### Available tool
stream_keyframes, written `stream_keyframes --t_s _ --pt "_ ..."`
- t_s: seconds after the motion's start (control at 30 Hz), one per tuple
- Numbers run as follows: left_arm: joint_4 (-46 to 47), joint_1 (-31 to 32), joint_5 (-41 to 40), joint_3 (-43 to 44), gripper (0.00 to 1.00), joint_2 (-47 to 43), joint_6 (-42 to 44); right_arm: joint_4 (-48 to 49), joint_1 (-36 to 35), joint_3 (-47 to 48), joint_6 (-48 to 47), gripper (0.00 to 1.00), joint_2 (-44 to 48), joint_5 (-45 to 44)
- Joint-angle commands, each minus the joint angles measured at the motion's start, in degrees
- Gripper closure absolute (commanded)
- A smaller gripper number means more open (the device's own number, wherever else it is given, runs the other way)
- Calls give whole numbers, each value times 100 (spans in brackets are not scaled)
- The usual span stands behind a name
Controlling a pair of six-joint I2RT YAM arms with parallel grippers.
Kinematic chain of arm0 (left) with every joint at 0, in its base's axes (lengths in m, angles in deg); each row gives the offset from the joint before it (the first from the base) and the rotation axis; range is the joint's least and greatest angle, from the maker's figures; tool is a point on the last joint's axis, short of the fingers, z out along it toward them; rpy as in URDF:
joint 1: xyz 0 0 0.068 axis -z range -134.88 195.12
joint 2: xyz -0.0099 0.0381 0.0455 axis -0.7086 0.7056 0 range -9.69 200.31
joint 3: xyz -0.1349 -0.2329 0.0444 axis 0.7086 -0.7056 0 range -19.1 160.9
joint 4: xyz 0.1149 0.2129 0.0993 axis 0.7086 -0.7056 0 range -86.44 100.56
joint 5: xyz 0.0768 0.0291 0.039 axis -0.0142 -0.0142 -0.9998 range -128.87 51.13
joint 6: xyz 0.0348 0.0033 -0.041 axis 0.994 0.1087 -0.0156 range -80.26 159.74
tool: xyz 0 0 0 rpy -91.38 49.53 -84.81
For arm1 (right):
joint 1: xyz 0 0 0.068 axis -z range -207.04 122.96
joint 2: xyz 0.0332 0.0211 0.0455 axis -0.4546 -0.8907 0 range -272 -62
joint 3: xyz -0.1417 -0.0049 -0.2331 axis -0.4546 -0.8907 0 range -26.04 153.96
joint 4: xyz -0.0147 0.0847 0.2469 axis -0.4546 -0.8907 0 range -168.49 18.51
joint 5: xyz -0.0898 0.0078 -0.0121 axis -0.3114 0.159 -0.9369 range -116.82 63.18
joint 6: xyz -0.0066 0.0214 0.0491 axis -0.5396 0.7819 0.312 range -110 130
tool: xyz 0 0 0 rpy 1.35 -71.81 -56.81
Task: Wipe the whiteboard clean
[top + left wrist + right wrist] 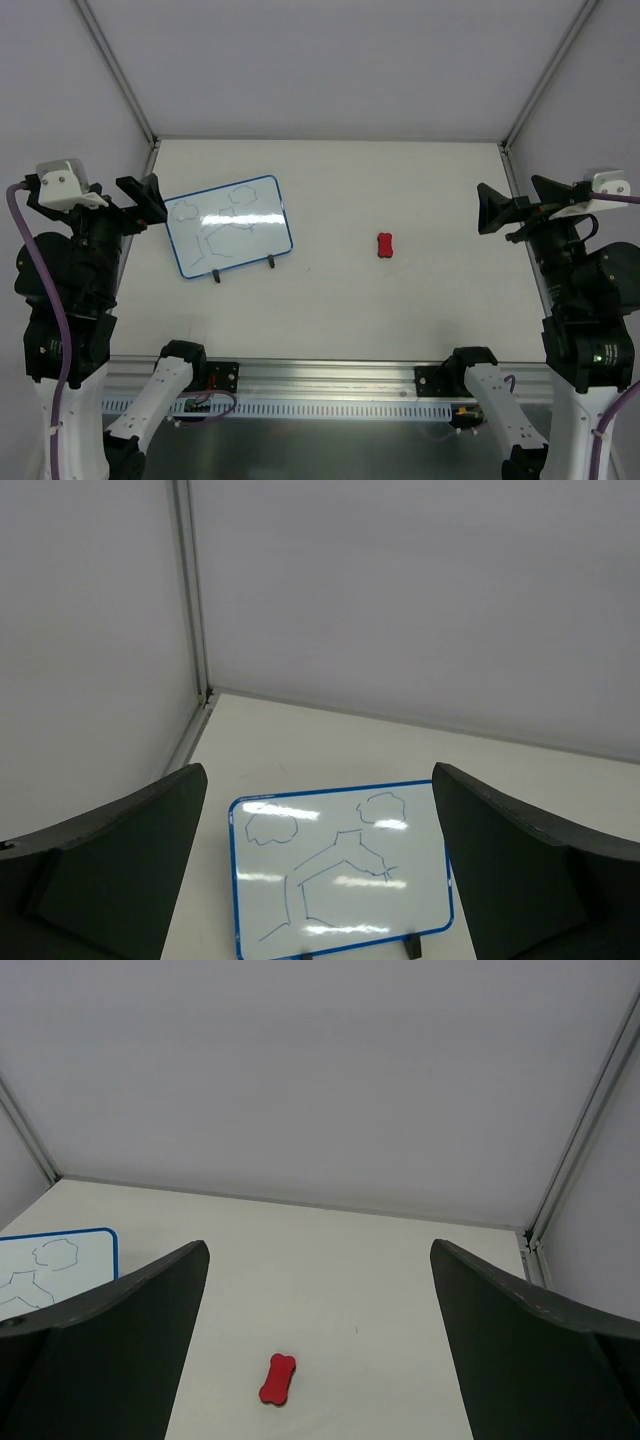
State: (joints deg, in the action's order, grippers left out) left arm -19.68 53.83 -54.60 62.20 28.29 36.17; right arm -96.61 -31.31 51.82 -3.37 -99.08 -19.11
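The whiteboard (228, 225), white with a blue rim and two black feet, lies on the left of the table and bears thin dark line drawings of clouds and a house shape. In the left wrist view the whiteboard (340, 870) sits below and between my fingers. My left gripper (142, 200) is open and empty, raised just left of the board. A small red eraser (384, 245) lies near the middle right; the eraser also shows in the right wrist view (277, 1379). My right gripper (497, 210) is open and empty, raised to the right of the eraser.
The white table (330, 300) is enclosed by white walls with metal corner posts at the back left (115, 70) and back right (550, 75). A metal rail (320, 385) runs along the near edge between the arm bases.
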Motion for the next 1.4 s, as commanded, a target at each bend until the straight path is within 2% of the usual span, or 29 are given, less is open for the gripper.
stream_keyframes --t_s 0.0,0.1,0.33,0.4,0.57,0.67,0.77,0.97,1.0,1.03,1.1,1.23,1.37 --pt "71 69 -124 115 1 78 94 87 -30 -26 -70 1 34 -67" --pt "79 78 -141 36 1 87 67 34 -21 -26 -35 1 -18 -32" --pt "71 113 174 -465 1 228 -108 -493 -30 -69 176 1 -527 1082" --pt "80 113 315 -658 1 306 -231 -511 -30 -288 499 1 -598 1137" --pt "79 113 885 -1150 1 430 -582 -607 -30 -1131 1151 1 -957 663" --pt "80 113 1062 -1370 1 456 -767 -599 -30 -1475 1178 1 -1178 531" --pt "71 113 1150 -1608 1 491 -838 -389 -293 -1976 952 1 -1354 -83" --pt "88 113 1318 -1898 1 685 -934 -161 -1224 -2091 704 1 -2557 -1191" --pt "88 113 1318 -1942 1 720 -969 6 -1503 -2083 695 6 -2924 -1366" --pt "88 113 1318 -1960 1 729 -987 8 -1637 -2082 686 6 -3110 -1420" --pt "88 105 1327 -2003 1 737 -1031 200 -1926 -1995 773 15 -3523 -1517" --pt "88 113 1327 -2083 1 685 -1031 682 -2156 -1906 1431 31 -4429 -1623" --pt "88 113 1300 -2162 1 615 -1023 1158 -2192 -2012 1749 32 -4966 -1605"
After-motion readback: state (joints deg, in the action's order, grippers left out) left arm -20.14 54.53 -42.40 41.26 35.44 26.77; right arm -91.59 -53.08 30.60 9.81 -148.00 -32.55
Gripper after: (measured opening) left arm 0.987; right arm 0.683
